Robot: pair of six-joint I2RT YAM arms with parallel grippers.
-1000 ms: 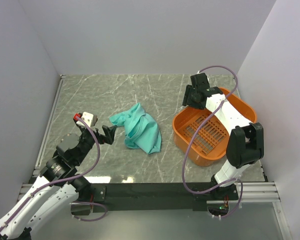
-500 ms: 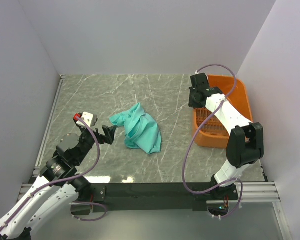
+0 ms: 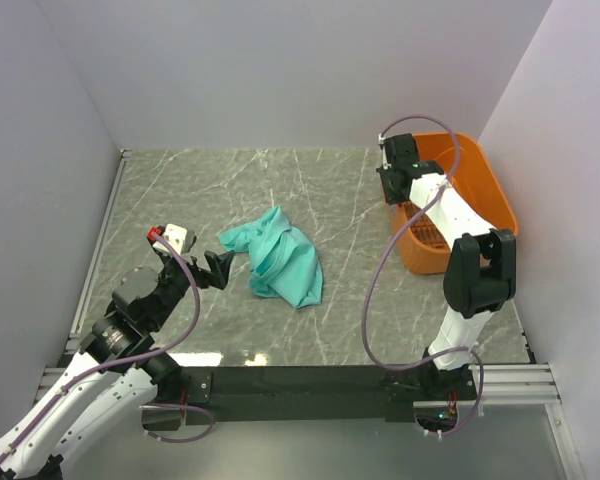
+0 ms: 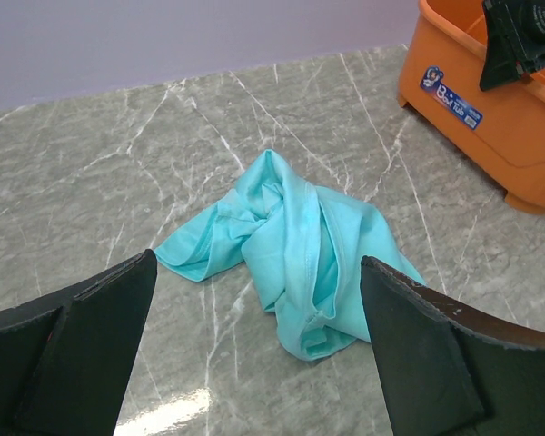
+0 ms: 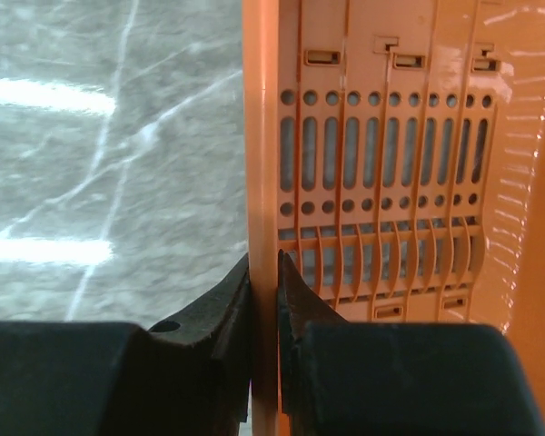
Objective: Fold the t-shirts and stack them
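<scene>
A turquoise t-shirt (image 3: 279,258) (image 4: 295,241) lies crumpled in a heap near the middle of the marble table. My left gripper (image 3: 223,267) (image 4: 259,318) hovers just left of it, jaws wide open and empty, the cloth showing between them in the left wrist view. My right gripper (image 3: 393,189) (image 5: 263,272) is at the back right, shut on the left rim of the orange basket (image 3: 462,199) (image 5: 381,182), with the rim pinched between both fingers.
The basket stands upright against the right wall, its slotted floor visible. In the left wrist view its blue-labelled side (image 4: 490,100) sits at the upper right. White walls enclose the table on three sides, and a metal rail (image 3: 100,240) runs down the left edge.
The basket, upright but at an angle on the table a second ago, has turned and shifted toward the back right corner. My right gripper closed on its rim. The left arm and t-shirt stayed put.
</scene>
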